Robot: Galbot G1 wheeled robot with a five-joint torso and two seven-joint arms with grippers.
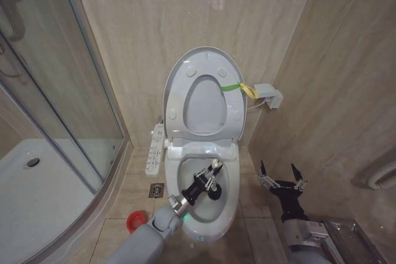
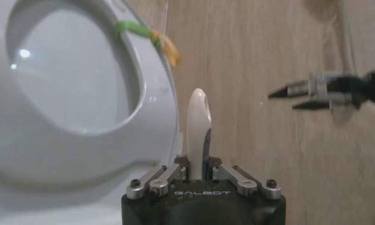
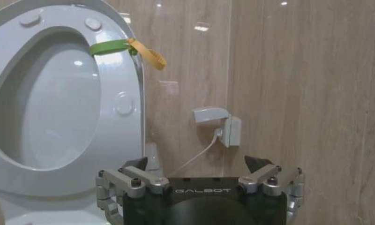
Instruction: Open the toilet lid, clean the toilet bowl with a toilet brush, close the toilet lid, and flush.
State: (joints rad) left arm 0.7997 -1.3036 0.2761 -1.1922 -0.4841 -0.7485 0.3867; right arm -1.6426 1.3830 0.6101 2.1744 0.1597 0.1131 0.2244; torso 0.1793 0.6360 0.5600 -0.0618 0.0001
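Toilet lid (image 1: pixel 201 94) up, leaning back against the wall behind the toilet bowl (image 1: pixel 230 211), seat raised with it, green-and-yellow strap (image 1: pixel 240 88) on its right edge; left gripper (image 1: pixel 211 174) above the bowl, jaws clamped on the toilet brush (image 1: pixel 214 180); long axis of the brush running from the jaws up toward the lid at its handle end and down into the basin at its dark head, seemingly close over the bowl's floor; right gripper (image 1: pixel 281 174) hanging beside the bowl on its right, above the floor tiles, jaws spread apart and empty; left arm plainly the nearer one to the bowl, and probably the working one for the scrub.

Red cup holder (image 1: pixel 136 221) on the floor left of the bowl, near the drain (image 1: pixel 156 190); buttoned side panel (image 1: pixel 155 148) on the bowl's left flank.

From the left wrist, white handle tip (image 2: pixel 198 117) standing straight out between the jaws, lid behind it; bristles hidden there; from the right wrist, spread fingers (image 3: pixel 132 177) and a wall socket (image 3: pixel 222 125) right of the lid.
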